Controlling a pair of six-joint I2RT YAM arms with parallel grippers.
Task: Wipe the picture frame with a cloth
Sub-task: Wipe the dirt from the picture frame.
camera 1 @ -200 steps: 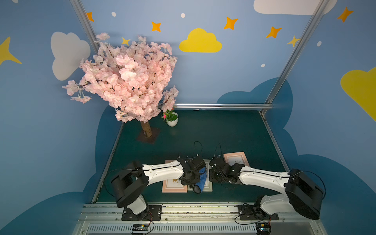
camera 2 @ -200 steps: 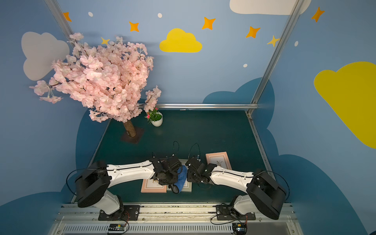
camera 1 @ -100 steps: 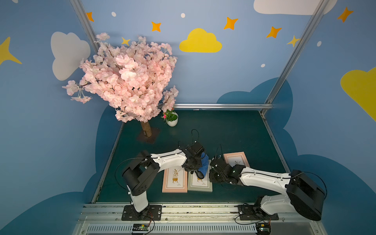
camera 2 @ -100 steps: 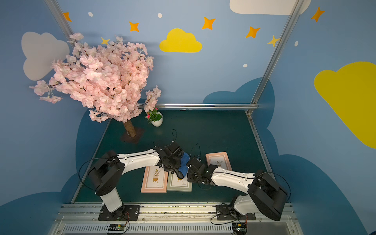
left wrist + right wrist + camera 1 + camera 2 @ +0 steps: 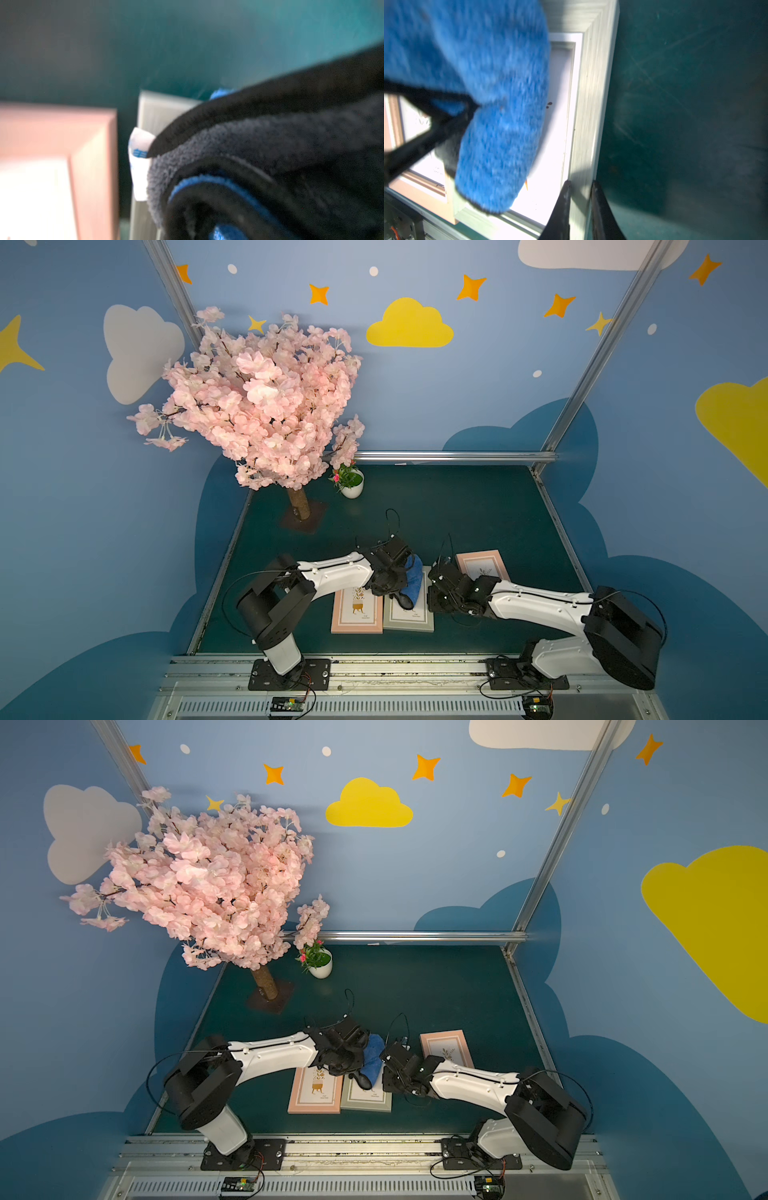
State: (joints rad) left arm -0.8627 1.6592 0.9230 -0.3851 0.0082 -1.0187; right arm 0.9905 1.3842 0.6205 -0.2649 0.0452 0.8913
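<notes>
The picture frame (image 5: 409, 616) is grey-green and lies flat between two pink ones, seen in both top views (image 5: 368, 1099). The cloth (image 5: 414, 577), blue with a dark reverse, hangs bunched over its far half. My left gripper (image 5: 392, 581) is shut on the cloth; in the left wrist view the cloth (image 5: 270, 145) and its white tag (image 5: 139, 166) hide the fingertips. My right gripper (image 5: 580, 185) is shut on the frame's right rail (image 5: 591, 104), one finger inside the rim and one outside. The blue cloth (image 5: 488, 83) covers much of the glass.
A pink frame (image 5: 356, 610) lies against the grey one's left side, another pink frame (image 5: 484, 566) behind my right wrist. A blossom tree (image 5: 266, 406) and a small potted plant (image 5: 351, 483) stand at the back left of the green mat (image 5: 457, 510).
My left arm has raised its elbow and carried the cloth from the frame's near part toward its far end. The right gripper has stayed on the frame's rail.
</notes>
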